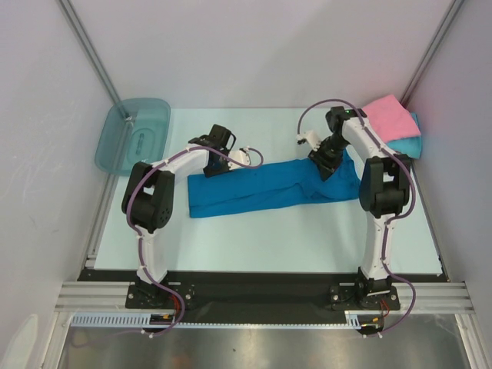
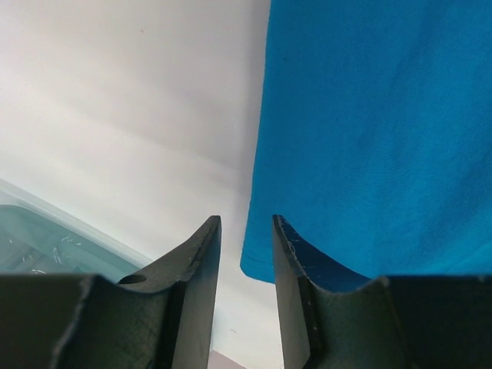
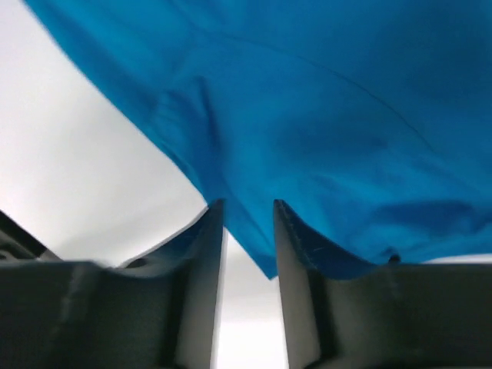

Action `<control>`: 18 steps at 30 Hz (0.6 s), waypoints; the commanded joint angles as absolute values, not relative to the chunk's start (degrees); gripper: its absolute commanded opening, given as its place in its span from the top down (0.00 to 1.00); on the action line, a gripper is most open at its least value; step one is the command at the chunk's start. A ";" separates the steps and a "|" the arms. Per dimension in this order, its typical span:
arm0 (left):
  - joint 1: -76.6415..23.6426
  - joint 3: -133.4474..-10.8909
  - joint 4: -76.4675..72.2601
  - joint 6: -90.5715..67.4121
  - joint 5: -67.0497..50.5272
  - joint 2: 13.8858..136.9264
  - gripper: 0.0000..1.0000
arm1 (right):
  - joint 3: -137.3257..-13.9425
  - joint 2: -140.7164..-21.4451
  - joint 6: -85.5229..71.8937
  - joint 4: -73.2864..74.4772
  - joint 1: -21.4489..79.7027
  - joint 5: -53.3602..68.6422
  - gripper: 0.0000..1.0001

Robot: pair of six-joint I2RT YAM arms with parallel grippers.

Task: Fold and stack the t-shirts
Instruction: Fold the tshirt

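Lying flat, deep blue t-shirt (image 1: 261,196), long band

A translucent teal plastic bin (image 1: 132,134) sits at the far left corner of the pale desk (image 1: 261,238). Plain white walls (image 1: 231,46) close in the desk on three sides. A metal rail (image 1: 261,294) runs along its near edge.

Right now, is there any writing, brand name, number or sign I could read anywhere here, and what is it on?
No text can be read in any view.
The blue t-shirt, the pink t-shirt and the teal bin are plain, with no print or label showing.
The left arm and the right arm show no legible marking.
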State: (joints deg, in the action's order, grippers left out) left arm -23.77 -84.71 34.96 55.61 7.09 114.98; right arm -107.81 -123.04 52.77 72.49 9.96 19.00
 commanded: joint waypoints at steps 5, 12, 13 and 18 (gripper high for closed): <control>-24.26 -86.04 33.93 55.81 5.98 113.38 0.62 | -108.10 -122.96 50.54 69.61 9.58 16.61 1.00; -24.26 -85.69 33.93 55.72 6.33 113.12 0.62 | -106.79 -122.70 50.80 70.40 11.07 17.67 1.00; -24.26 -85.69 33.93 55.64 6.15 113.03 0.62 | -106.27 -122.43 50.89 70.31 11.34 17.75 1.00; -24.26 -85.61 33.93 55.63 6.06 113.03 0.62 | -101.97 -121.99 51.24 70.75 11.78 18.98 1.00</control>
State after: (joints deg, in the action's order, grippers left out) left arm -23.77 -84.71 34.83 55.55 7.11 114.98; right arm -104.22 -123.13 51.05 70.00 11.66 17.50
